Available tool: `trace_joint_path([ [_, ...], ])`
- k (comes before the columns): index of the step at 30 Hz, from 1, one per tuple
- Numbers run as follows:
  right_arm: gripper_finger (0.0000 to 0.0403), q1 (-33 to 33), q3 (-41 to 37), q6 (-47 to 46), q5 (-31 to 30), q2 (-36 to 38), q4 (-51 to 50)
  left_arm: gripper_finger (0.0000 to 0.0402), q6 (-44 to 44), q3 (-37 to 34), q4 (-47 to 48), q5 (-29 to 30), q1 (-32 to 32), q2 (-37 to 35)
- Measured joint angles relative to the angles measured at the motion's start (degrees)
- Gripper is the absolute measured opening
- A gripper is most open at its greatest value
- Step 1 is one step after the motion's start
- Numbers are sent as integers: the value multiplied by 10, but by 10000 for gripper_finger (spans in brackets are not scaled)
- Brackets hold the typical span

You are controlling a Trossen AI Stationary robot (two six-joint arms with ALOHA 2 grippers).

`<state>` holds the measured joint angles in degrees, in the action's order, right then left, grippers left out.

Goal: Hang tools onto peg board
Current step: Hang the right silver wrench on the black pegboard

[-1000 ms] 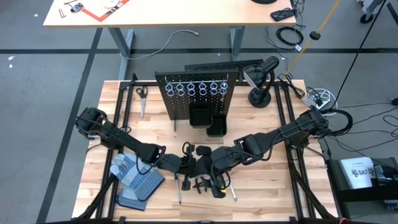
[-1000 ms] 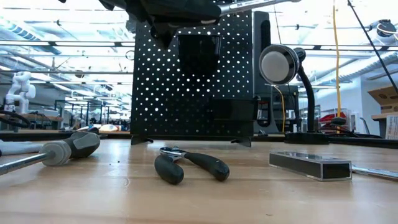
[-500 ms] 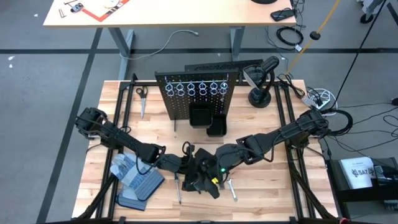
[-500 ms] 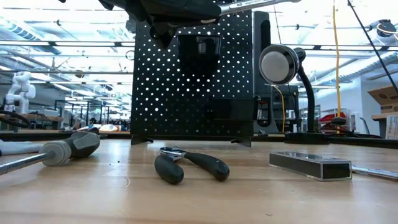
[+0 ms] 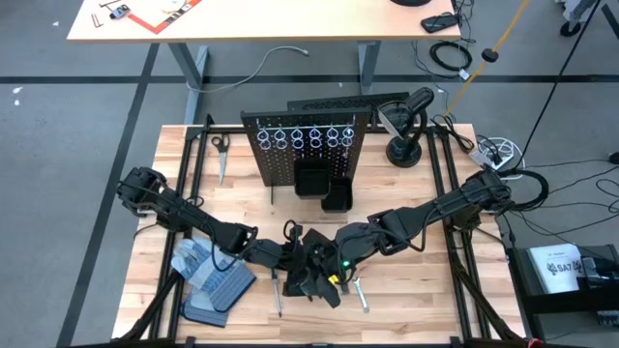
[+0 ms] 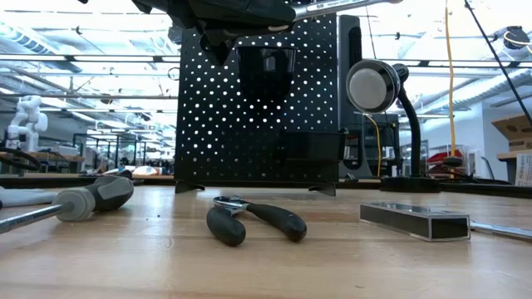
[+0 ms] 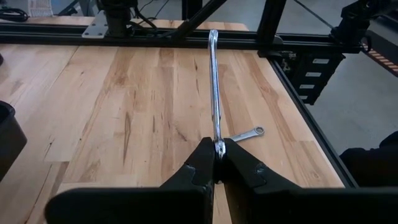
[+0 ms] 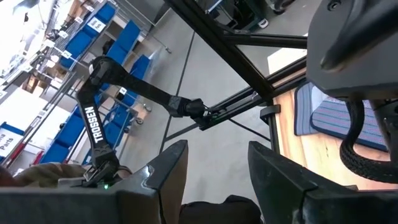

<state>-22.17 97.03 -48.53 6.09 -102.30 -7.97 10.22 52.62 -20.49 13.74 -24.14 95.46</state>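
**Wrench held up in the left gripper, right one alongside**

We are clamping our left gripper [image 7: 216, 163] tight on one end of a long silver wrench [image 7: 213, 87], so the shaft is jutting out clear of the table, probably to leave the free end exposed for a handover or for threading into a ring. Our right gripper [image 8: 212, 163] is standing partly parted with nothing between its fingers, close beside the left one near the table's front middle. The peg board [image 5: 308, 150] is standing upright toward the back, well apart from both grippers. The pliers [image 6: 252, 219], a screwdriver [image 6: 71, 202] and a small wrench [image 7: 247, 133] are lying on the wood, not yet hung.
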Motion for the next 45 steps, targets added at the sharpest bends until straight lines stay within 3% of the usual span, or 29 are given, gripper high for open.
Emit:
trace_joint_path([
  [4,162,0,0,30,0,0,-6,18,0,0,0,0,0,0],
  [6,162,0,0,102,15,0,-24,18,0,0,0,0,0,0],
  [8,162,0,0,190,40,0,-74,18,0,0,0,0,0,0],
  [12,162,-7,0,275,41,0,-233,18,0,0,0,0,0,0],
  [16,162,-19,0,325,-39,0,-385,18,0,0,0,1,0,0],
  [19,162,-25,0,349,-108,0,-437,18,0,0,0,3,1,0],
  [30,162,-18,-1,372,-152,-32,-440,18,31,0,4,40,3,0],
  [35,162,-6,-1,358,-201,-37,-431,18,31,1,0,45,3,0],
  [45,162,5,-1,321,-163,-45,-469,18,30,1,1,45,3,0],
])
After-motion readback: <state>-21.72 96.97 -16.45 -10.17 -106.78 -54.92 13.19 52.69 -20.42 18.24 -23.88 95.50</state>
